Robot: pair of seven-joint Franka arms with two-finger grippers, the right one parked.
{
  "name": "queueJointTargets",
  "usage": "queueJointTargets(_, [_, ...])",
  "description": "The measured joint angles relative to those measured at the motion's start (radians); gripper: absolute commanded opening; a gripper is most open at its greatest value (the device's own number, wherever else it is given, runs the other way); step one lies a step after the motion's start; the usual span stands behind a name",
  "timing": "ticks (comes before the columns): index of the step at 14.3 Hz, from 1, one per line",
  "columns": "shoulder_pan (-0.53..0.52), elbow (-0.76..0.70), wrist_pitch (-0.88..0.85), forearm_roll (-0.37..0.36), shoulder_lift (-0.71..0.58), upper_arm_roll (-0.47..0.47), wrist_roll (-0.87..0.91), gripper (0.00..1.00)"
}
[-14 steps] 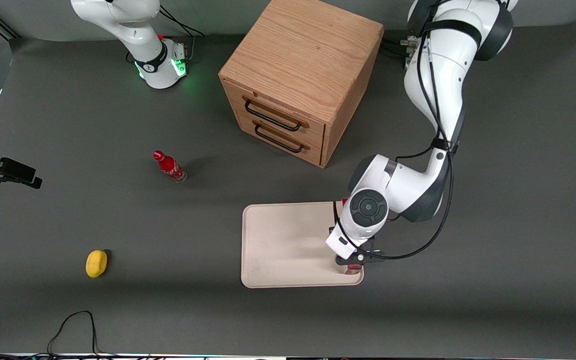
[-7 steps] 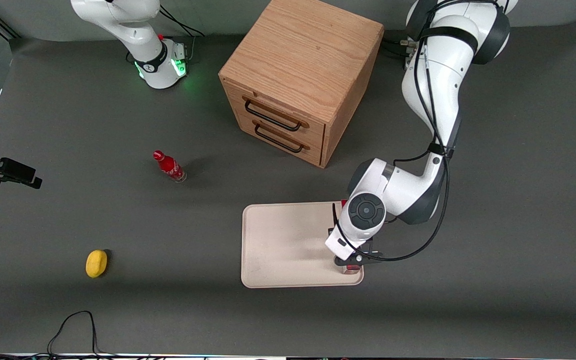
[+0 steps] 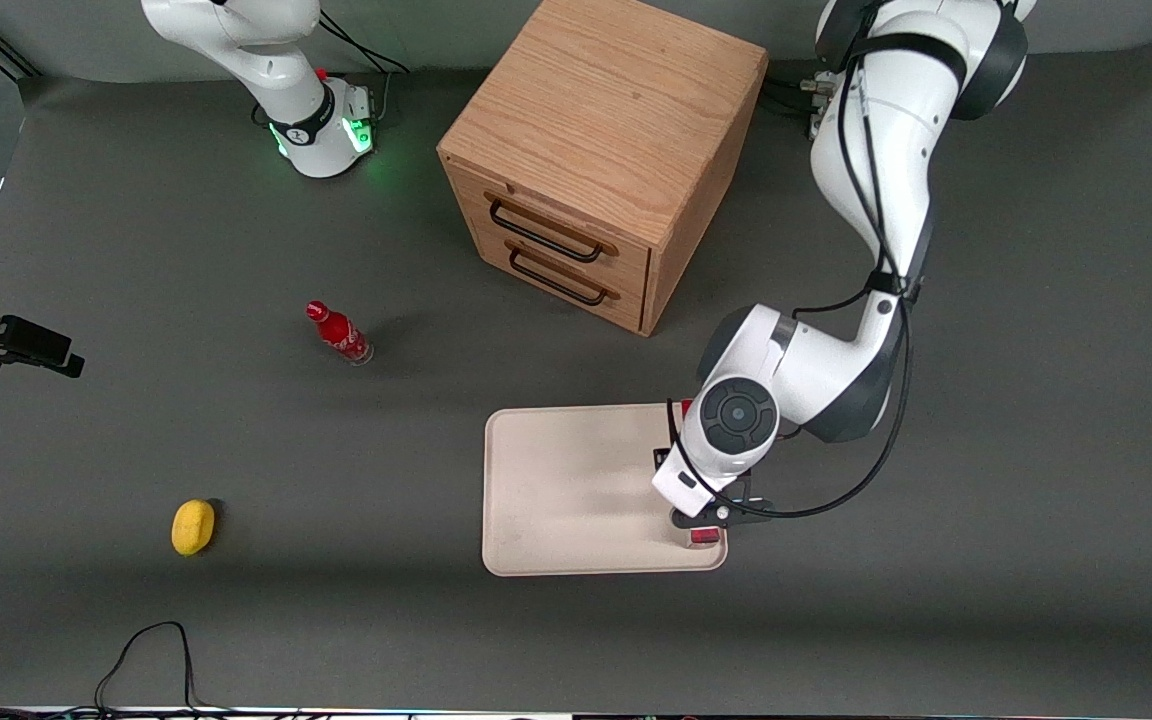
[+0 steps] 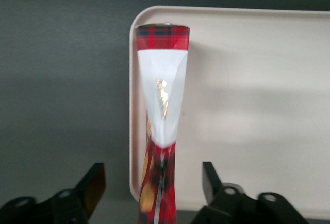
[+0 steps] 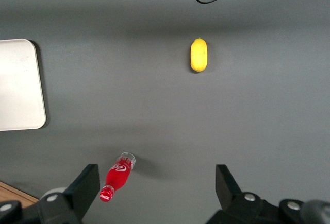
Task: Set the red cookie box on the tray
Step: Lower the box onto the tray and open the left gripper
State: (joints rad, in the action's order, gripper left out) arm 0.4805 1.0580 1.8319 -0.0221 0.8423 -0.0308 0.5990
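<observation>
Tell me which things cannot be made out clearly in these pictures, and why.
- Front view: the red cookie box is almost wholly hidden under the left arm's wrist; only a small red end shows on the tray.
- Front view: the gripper is covered by the same wrist.
- Left wrist view: the box's near end is cut off by the picture's edge between the open fingers.

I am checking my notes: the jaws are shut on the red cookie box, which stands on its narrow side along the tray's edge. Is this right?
Not quite. The left wrist view shows the gripper with its jaws open, apart from the red cookie box. The rest holds: it stands on its narrow side along the tray edge.
</observation>
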Motion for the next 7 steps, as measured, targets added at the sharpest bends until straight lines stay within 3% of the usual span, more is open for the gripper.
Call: queueJointTargets(7, [-0.003,-0.017,-0.379,-0.004,-0.358,0.006,0.009,1.00])
